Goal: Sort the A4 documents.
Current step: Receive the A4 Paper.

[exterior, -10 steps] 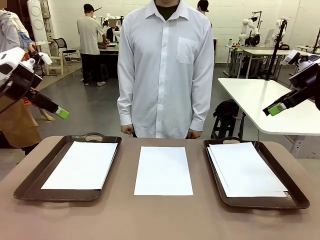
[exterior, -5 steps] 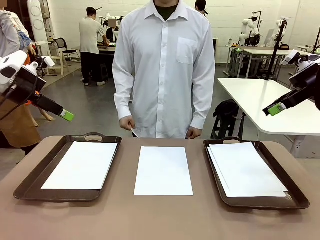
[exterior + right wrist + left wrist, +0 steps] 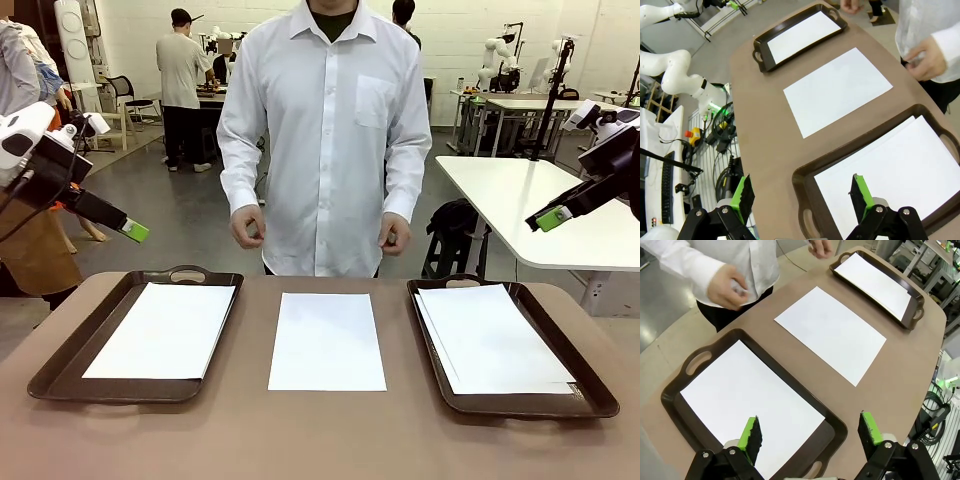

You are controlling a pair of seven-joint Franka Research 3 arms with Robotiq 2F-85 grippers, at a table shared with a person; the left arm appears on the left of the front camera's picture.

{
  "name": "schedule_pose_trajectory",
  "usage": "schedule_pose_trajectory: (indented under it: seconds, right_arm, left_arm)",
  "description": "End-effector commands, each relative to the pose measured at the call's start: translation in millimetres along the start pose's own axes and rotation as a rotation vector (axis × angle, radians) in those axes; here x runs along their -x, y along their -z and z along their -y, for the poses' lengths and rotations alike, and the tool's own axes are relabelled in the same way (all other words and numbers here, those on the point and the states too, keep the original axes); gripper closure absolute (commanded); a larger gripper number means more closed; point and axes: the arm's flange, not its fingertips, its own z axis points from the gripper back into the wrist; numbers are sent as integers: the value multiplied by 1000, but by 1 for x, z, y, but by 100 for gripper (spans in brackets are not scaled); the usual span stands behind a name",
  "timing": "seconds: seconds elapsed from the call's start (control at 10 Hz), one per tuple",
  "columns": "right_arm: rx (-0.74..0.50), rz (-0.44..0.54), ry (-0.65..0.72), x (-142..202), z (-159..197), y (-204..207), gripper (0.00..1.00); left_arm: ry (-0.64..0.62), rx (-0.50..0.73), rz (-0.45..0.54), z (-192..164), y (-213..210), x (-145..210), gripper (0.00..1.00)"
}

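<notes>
One white A4 sheet (image 3: 327, 341) lies bare on the brown table between two dark brown trays. The left tray (image 3: 70, 366) holds a sheet (image 3: 162, 329); the right tray (image 3: 520, 403) holds a small stack of sheets (image 3: 490, 339). My left gripper (image 3: 132, 231) hovers high above the table's left end, open; the left wrist view looks down past its fingers (image 3: 751, 435) at the left tray's sheet (image 3: 747, 400). My right gripper (image 3: 552, 218) hangs high at the right, open, above the right tray's sheets (image 3: 900, 175). The person's hands (image 3: 246, 226) are raised at waist height behind the table.
The person in a white shirt (image 3: 328, 130) stands at the table's far edge. A white table (image 3: 530, 200) stands behind on the right. Bare tabletop runs along the near edge (image 3: 320, 440).
The person has lifted both hands from the sides to waist height. My left gripper shifted slightly rightward; the right arm has stayed still.
</notes>
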Motion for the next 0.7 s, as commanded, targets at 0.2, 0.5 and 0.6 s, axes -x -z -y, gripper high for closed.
schedule_pose_trajectory:
  seconds: [0.2,0.5,0.6]
  right_arm:
    - [-2,1,-2,0,0,1,0]
    - [-2,1,-2,0,0,1,0]
    - [-2,1,-2,0,0,1,0]
  left_arm:
    - [10,-3,-6,0,0,0,0]
    - [10,-3,-6,0,0,0,0]
    - [10,-3,-6,0,0,0,0]
